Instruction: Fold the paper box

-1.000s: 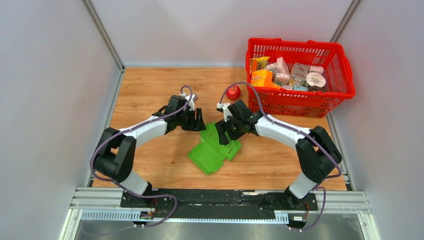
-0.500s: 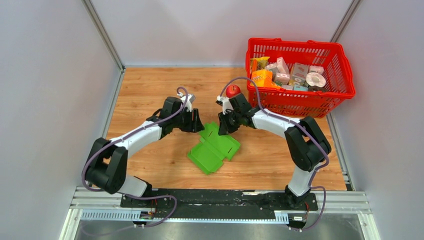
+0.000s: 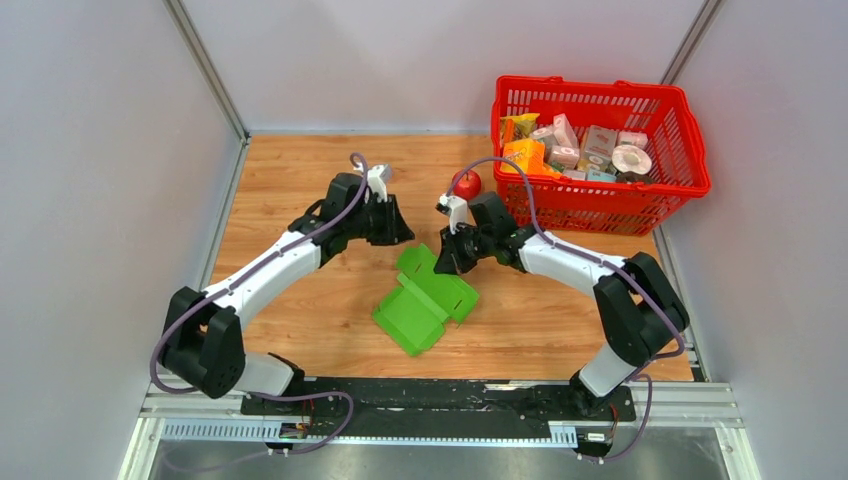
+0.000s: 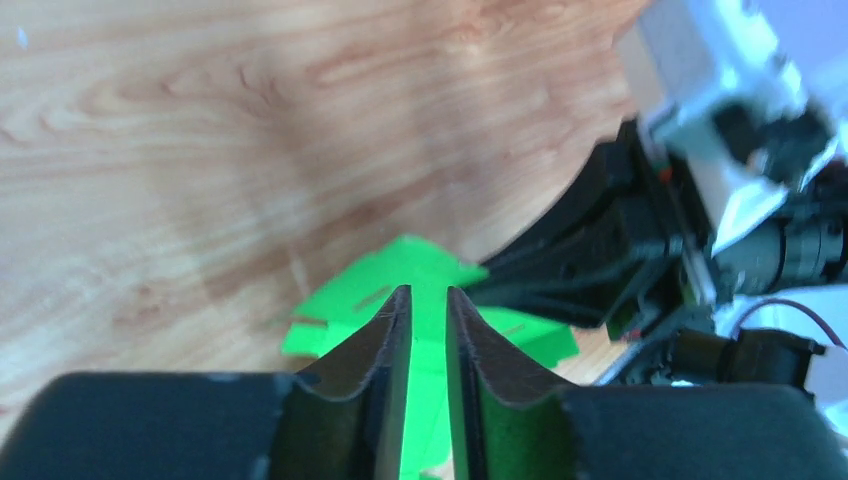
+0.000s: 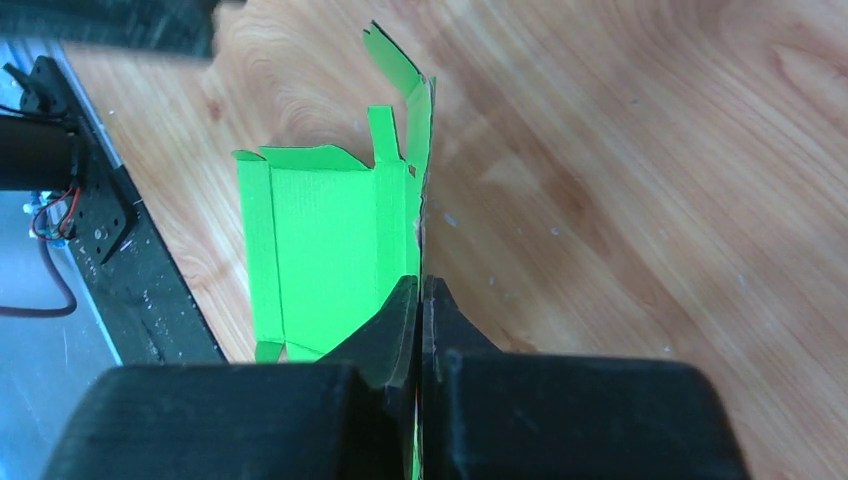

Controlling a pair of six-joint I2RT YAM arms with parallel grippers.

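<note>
The paper box is a bright green flat blank lying mid-table between both arms. My right gripper is at its far right edge and shut on it. In the right wrist view the jaws pinch a thin side flap edge-on, and the green panel spreads to their left. My left gripper hovers just beyond the blank's far corner. In the left wrist view its jaws stand a narrow gap apart with nothing between them. The green blank shows beyond their tips.
A red basket holding several small printed packages stands at the back right. A red apple lies just left of it, behind my right wrist. Grey walls close in the table on three sides. The black mounting rail runs along the near edge.
My right gripper closed onto the blank's far right edge. My left gripper narrowed and shifted slightly toward the back right. The blank barely moved.
</note>
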